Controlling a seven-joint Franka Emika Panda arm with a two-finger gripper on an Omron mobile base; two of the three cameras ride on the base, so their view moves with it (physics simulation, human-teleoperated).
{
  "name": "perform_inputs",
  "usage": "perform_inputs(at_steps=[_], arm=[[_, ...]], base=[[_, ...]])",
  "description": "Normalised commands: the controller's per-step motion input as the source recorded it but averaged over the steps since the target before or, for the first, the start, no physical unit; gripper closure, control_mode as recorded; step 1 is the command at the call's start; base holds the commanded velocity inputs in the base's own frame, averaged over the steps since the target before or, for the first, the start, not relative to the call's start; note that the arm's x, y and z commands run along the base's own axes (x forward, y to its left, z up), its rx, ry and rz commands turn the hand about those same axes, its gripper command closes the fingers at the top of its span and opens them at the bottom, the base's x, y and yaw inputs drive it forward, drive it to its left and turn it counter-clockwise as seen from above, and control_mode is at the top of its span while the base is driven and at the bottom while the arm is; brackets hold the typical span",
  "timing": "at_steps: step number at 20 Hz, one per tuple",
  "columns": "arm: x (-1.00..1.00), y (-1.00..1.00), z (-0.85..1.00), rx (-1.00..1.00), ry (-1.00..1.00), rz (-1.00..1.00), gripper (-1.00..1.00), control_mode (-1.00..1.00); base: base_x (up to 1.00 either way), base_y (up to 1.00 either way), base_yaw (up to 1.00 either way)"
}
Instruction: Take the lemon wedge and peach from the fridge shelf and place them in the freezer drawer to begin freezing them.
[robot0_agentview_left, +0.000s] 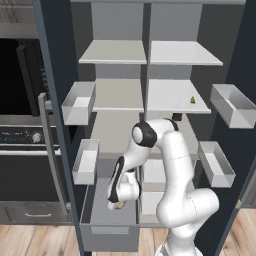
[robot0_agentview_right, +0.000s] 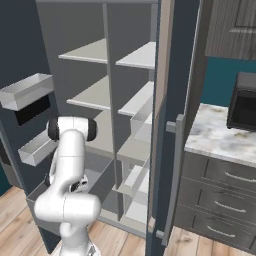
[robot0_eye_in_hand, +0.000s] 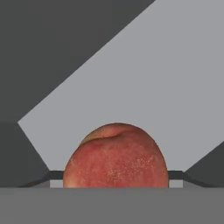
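1. Peach sits between the two dark finger tips in the hand view, red-orange with a speckled skin, and both of them stay in sight.
2. Jaws stand wide, one tip at each side of the fruit; the gripper appears to hold it, though the contact itself I cannot see clearly.
3. In the left base view the gripper hangs low inside the freezer drawer, which is pulled out at the bottom of the cabinet, and a small orange spot shows at its tips.
4. Behind the peach in the hand view lies the pale grey floor of the drawer with darker walls around it.
5. Lemon wedge lies on the fridge shelf, near the right front edge, well apart from the gripper.
6. White door bins hang on both open doors, left and right of the shelves.
7. In the right base view the white arm bends down into the low part of the cabinet.
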Motion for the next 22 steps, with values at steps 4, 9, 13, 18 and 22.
perform_inputs(at_steps=[4, 9, 13, 18, 22], arm=[[0.54, 0.35, -0.31, -0.05, 0.00, 0.00, 1.00, -1.00], [0.53, 0.37, -0.42, -0.07, 0.08, 0.00, 1.00, -1.00], [0.54, 0.34, -0.37, -0.06, 0.14, 0.00, 1.00, -1.00], [0.46, 0.10, -0.47, -0.04, 0.17, 0.00, 1.00, -1.00], [0.11, -0.05, -0.91, -0.08, 0.14, 0.00, 1.00, -1.00]], base=[[0.00, 0.00, 0.00], [0.00, 0.00, 0.00], [0.00, 0.00, 0.00], [0.00, 0.00, 0.00], [0.00, 0.00, 0.00]])
